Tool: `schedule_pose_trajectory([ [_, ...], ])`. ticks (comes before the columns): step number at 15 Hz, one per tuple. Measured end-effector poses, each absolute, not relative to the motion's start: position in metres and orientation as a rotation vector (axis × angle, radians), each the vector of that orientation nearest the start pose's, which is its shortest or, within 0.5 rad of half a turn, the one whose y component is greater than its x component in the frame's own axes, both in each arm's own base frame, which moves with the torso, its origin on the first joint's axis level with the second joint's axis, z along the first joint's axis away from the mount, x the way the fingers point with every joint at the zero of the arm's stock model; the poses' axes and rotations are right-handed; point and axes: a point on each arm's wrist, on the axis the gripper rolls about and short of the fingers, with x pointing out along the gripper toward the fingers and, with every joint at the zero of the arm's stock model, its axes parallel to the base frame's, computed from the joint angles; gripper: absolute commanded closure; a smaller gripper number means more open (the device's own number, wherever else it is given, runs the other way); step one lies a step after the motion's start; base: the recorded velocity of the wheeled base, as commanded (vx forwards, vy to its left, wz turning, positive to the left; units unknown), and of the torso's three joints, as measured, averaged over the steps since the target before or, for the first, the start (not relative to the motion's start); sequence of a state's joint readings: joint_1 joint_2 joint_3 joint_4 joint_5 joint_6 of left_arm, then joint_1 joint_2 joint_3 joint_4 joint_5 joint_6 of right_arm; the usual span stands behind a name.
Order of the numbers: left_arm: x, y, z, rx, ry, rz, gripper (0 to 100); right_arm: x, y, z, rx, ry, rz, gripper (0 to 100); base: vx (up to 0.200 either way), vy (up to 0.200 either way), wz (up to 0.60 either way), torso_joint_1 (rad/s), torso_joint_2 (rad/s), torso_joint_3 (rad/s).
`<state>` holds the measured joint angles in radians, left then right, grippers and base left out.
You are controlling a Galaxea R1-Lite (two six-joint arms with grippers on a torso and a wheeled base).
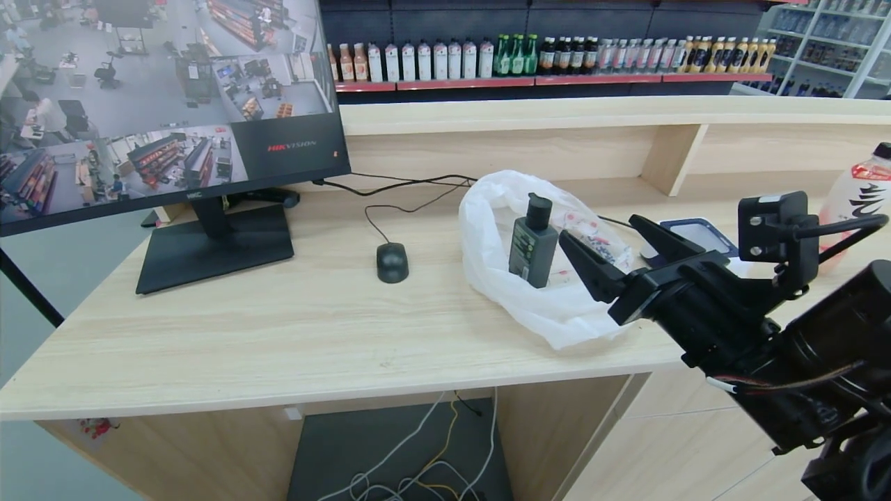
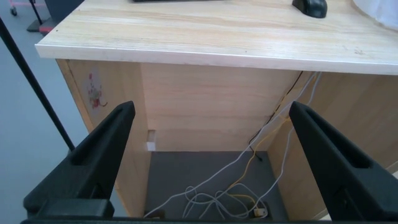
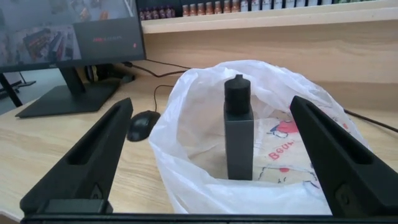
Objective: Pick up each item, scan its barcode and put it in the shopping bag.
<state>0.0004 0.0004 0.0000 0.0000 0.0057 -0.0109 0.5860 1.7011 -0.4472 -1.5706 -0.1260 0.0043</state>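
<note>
Claws: left claw (image 2: 211, 109) spread, empty, low before desk (image 2: 205, 37) front, out of the way; right claw (image 1: 596, 226) spread, empty, just beside bag (image 1: 557, 316).
Bag: slumped open on desk, mouth toward right claw for easy drops.
Bottle (image 1: 532, 243): dark, upright inside bag, touching no finger; likely bagged.
Pink bottle (image 1: 860, 191): farther right, likely next.

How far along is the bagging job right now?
Done: the dark bottle stands inside the shopping bag. In hand: nothing; the right gripper is open by the bag, the left gripper open in front of the counter. Left: the pink bottle on the counter's right end.
</note>
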Motion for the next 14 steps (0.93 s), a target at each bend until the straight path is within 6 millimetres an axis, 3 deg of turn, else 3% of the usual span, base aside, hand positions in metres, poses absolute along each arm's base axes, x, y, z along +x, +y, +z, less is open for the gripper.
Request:
schedule_pose_trajectory([
  [11, -0.0228, 0.0001, 0.0755, -0.015, 0.000, 0.007, 0, 0.2210, 0.1427, 0.1821, 0.115, -0.278, 0.456, 0, 0.000, -0.200, 0.00, 0.005, 0.00, 0.002],
  [14, -0.0228, 0.0001, 0.0754, -0.017, 0.001, 0.007, 0, 0.2210, 0.1420, 0.1818, 0.114, -0.277, 0.454, 0, 0.000, -0.200, 0.40, -0.001, 0.00, 0.006],
])
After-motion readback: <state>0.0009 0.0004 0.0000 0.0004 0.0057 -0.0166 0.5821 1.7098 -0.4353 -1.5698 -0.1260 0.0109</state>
